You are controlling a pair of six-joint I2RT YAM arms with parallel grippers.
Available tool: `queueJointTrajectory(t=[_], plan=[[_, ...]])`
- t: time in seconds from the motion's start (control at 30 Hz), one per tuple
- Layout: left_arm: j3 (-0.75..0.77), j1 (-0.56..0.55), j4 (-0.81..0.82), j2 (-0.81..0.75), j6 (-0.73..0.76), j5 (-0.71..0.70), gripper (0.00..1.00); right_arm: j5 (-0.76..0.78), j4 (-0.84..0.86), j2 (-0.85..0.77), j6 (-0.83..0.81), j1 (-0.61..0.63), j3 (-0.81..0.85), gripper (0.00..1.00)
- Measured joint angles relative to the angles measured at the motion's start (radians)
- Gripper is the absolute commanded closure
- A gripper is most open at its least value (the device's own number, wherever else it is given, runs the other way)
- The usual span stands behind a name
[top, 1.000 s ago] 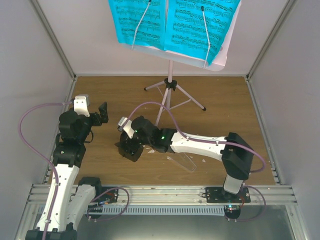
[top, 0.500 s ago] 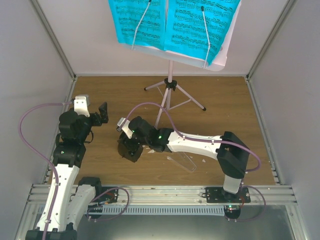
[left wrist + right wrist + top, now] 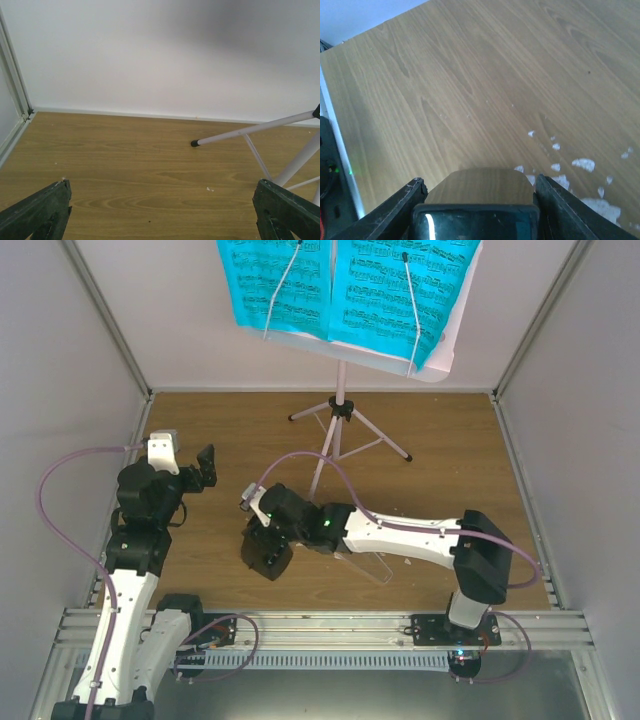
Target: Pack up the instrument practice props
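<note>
The jaws of my right gripper [image 3: 266, 540] are clenched on the black metronome [image 3: 480, 192], at the middle-left of the wooden table [image 3: 450, 460], with white scraps [image 3: 582, 164] just beside. My left gripper [image 3: 205, 468] hangs released, well apart; the music stand [image 3: 340, 405] stands behind.

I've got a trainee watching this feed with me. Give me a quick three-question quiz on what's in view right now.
1. True or false: the blue sheets rest on the music stand.
2. The right gripper is closed on: A) a blue sheet, B) the metronome, C) the music stand.
3. In one word, how do the jaws of the left gripper stand?

Key: 1 true. 2 B. 3 open, with nothing between them.
</note>
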Motion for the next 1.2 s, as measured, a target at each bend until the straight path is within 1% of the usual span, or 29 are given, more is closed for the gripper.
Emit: queueJointTrajectory(t=[0.13, 0.3, 0.53, 0.7, 0.8, 0.97, 1.0, 1.07, 1.1, 1.13, 1.2], plan=[[-0.001, 0.000, 0.000, -0.005, 0.000, 0.000, 0.01, 0.052, -0.058, -0.058, 0.085, 0.034, -0.026, 0.68], [-0.001, -0.003, 0.001, -0.008, 0.000, 0.001, 0.01, 0.172, -0.133, -0.119, 0.228, 0.074, -0.047, 0.68], [-0.005, -0.011, 0.000, -0.011, 0.000, 0.001, 0.01, 0.282, -0.199, -0.161, 0.416, 0.077, -0.103, 0.68], [-0.005, -0.013, 0.001, -0.013, 0.000, 0.000, 0.01, 0.334, -0.225, -0.180, 0.488, 0.077, -0.119, 0.67], [-0.005, -0.013, 0.001, -0.013, 0.000, 0.000, 0.01, 0.362, -0.244, -0.183, 0.517, 0.077, -0.119, 0.65], [-0.005, -0.013, 0.001, -0.013, 0.000, 0.000, 0.01, 0.387, -0.272, -0.204, 0.540, 0.077, -0.132, 0.49], [-0.005, -0.013, 0.001, -0.013, 0.000, 0.000, 0.01, 0.388, -0.273, -0.207, 0.542, 0.077, -0.134, 0.43], [-0.005, -0.013, 0.001, -0.013, 0.000, 0.000, 0.01, 0.388, -0.272, -0.210, 0.546, 0.077, -0.137, 0.25], [-0.005, -0.013, 0.001, -0.013, 0.000, 0.000, 0.01, 0.386, -0.271, -0.211, 0.545, 0.077, -0.138, 0.19], [-0.005, -0.013, 0.001, -0.013, 0.000, 0.000, 0.01, 0.384, -0.259, -0.216, 0.541, 0.077, -0.143, 0.13], [-0.005, -0.013, 0.001, -0.013, 0.000, 0.000, 0.01, 0.375, -0.225, -0.234, 0.513, 0.078, -0.152, 0.07]])
